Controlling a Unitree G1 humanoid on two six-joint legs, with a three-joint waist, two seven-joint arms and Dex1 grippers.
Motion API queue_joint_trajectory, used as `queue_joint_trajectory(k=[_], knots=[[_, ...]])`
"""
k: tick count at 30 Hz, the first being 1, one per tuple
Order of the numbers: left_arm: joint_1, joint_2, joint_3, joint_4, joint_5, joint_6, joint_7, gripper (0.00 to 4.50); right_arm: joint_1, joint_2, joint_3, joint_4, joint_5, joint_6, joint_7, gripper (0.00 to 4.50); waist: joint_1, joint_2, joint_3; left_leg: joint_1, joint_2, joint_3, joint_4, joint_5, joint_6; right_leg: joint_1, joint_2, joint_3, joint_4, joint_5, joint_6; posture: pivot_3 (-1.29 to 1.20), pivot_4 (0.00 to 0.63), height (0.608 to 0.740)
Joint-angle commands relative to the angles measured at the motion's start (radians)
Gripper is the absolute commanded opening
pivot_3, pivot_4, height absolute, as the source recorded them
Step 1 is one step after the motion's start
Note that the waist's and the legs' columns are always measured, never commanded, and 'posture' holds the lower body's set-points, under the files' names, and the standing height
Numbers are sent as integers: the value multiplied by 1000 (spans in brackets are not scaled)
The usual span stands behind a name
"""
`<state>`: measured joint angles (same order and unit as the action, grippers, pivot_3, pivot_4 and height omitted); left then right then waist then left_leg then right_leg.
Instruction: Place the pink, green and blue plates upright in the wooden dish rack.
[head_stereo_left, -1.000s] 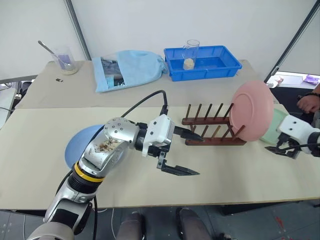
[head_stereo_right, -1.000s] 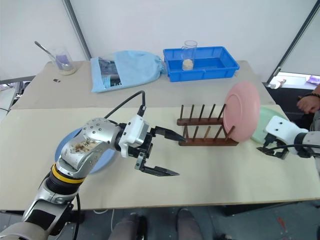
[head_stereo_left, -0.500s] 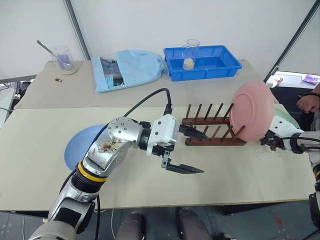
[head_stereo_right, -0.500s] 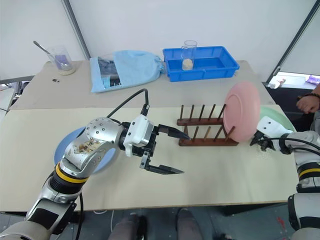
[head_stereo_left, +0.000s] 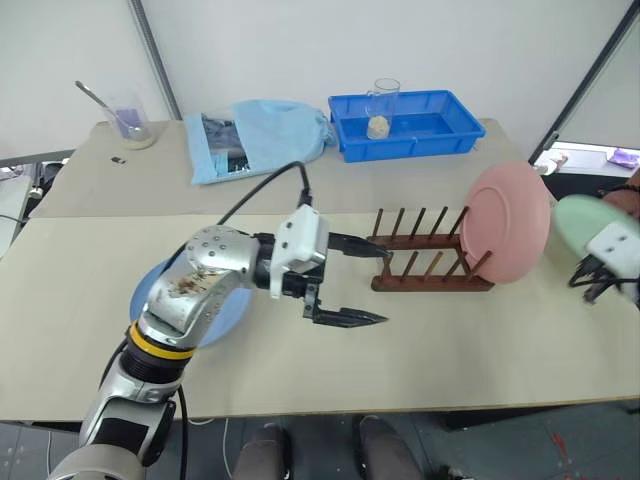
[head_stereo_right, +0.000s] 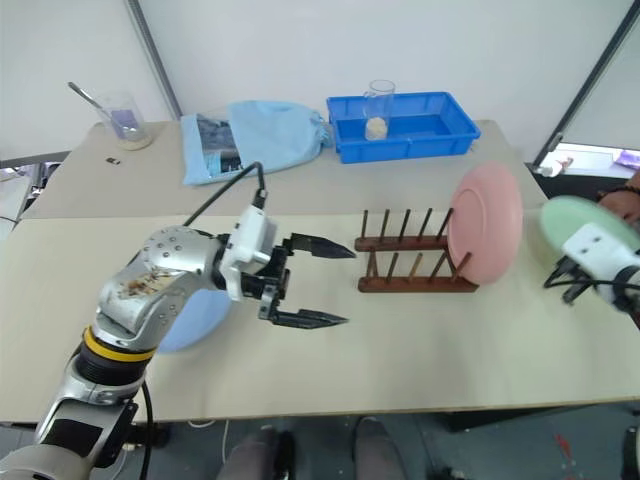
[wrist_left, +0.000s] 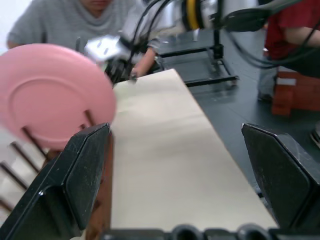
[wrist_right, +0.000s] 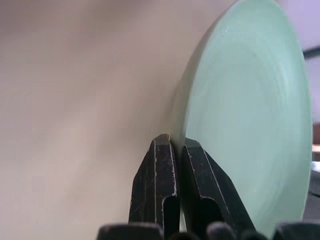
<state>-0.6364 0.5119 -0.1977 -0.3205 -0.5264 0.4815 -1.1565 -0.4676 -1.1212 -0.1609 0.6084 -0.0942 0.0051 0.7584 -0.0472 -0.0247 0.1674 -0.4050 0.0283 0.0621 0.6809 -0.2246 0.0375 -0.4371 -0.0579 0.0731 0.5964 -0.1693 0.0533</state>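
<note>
The right gripper (wrist_right: 172, 150) is clamped on the rim of the green plate (wrist_right: 250, 125), lifted clear of the table (head_stereo_left: 450, 340) at its right end, at about three o'clock from the wooden rack (head_stereo_left: 425, 262). The rack's long axis runs nine to three, and the pink plate (head_stereo_left: 507, 222) stands upright in its right-hand slots, between the green plate and the free pegs. So the green plate has to travel toward nine o'clock, past or over the pink one, to reach an open slot. The right arm is clearly the nearer one for that. The left gripper (head_stereo_left: 357, 282) hangs with jaws wide apart and empty, at nine o'clock from the rack. The blue plate (head_stereo_left: 225, 312) lies flat under the left forearm, at about eight o'clock from the rack
</note>
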Motion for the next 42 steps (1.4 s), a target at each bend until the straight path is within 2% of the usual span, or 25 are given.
queue_joint_trajectory(k=[1, 5, 10, 15, 17, 21, 29, 42], knots=[[6, 12, 66, -47, -47, 28, 43, 4500, -41, -5, -148, -273, 123, 61, -35, 16, -8, 0, 0, 1, 1, 0, 0, 0, 0, 0, 1, 0, 1, 1, 1, 0, 150, 740], [26, 56, 130, -44, -63, 71, 82, 4500, -135, 109, -222, -573, 367, 252, -32, 16, -20, -1, 0, 3, 2, -3, 0, 0, 0, 0, 5, 0, 4, 3, 1, 0, 150, 740], [78, 126, 153, -61, -56, 72, 82, 4500, -227, 264, -238, -860, 731, 567, -88, 16, -15, -1, 1, 6, 6, -6, 0, 0, 0, 0, 11, 0, 13, -1, -6, 0, 150, 740], [102, 135, 145, -86, -61, 66, 90, 4500, -171, 360, -295, -968, 1104, 848, -183, 16, 13, -2, 1, 3, 7, -7, 0, 0, 0, -2, 12, 0, 14, -5, -12, 0, 150, 740], [106, 132, 138, -91, -59, 64, 91, 4500, -139, 379, -311, -980, 1210, 912, -225, 16, 21, -2, 1, 1, 7, -9, 0, 0, 0, -3, 12, 0, 13, -6, -12, 0, 150, 740], [103, 124, 119, -92, -53, 55, 85, 4500, -59, 382, -322, -968, 1294, 962, -257, 16, 31, -2, 1, -1, 5, -8, 0, 0, 0, -4, 10, 0, 12, -6, -11, 0, 150, 740], [102, 121, 102, -97, -56, 50, 82, 4500, -25, 356, -364, -907, 1417, 998, -324, 16, 29, -2, 1, 0, 6, -9, 0, 0, 0, -4, 12, 0, 13, -8, -12, 0, 150, 740], [100, 118, 95, -101, -58, 50, 80, 4500, 60, 271, -375, -869, 1438, 1012, -293, 16, 28, -3, 1, 0, 6, -9, 0, 0, 0, -4, 13, 0, 13, -8, -13, 0, 150, 740]])
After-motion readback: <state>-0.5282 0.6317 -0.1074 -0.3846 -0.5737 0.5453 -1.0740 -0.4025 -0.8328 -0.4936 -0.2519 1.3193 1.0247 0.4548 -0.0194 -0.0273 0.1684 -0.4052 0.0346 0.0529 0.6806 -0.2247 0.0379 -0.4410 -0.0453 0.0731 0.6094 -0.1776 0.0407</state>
